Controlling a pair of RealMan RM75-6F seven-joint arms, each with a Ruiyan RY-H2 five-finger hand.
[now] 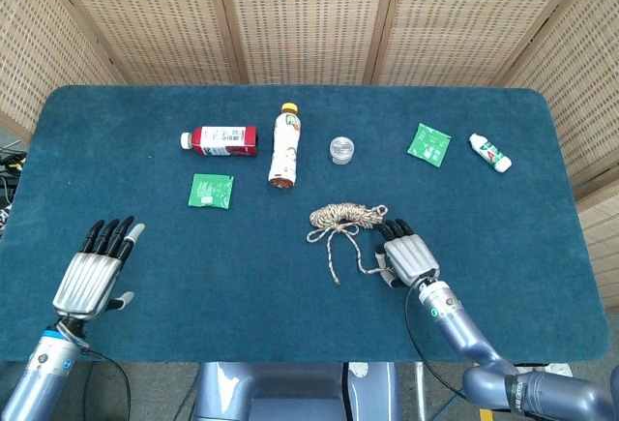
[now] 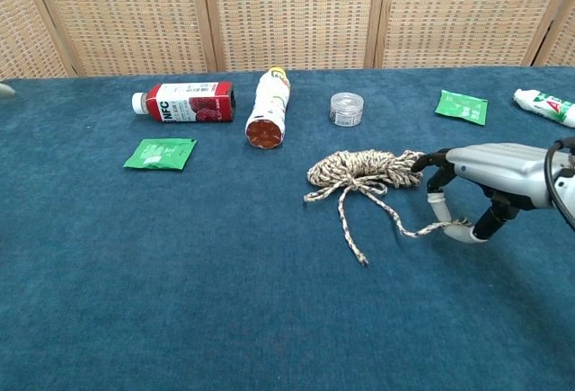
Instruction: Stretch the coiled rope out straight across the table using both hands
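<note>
The coiled rope lies bundled in the middle of the blue table, with two loose tails running toward me. In the chest view my right hand sits just right of the coil and pinches the end of the right tail between thumb and a finger, slightly off the cloth. The other tail's end lies free. My left hand hovers near the front left edge, fingers apart, holding nothing, far from the rope.
Behind the coil lie a red bottle, an orange-capped bottle and a small clear jar. Green packets and a white tube sit to either side. Wicker screens stand behind the table.
</note>
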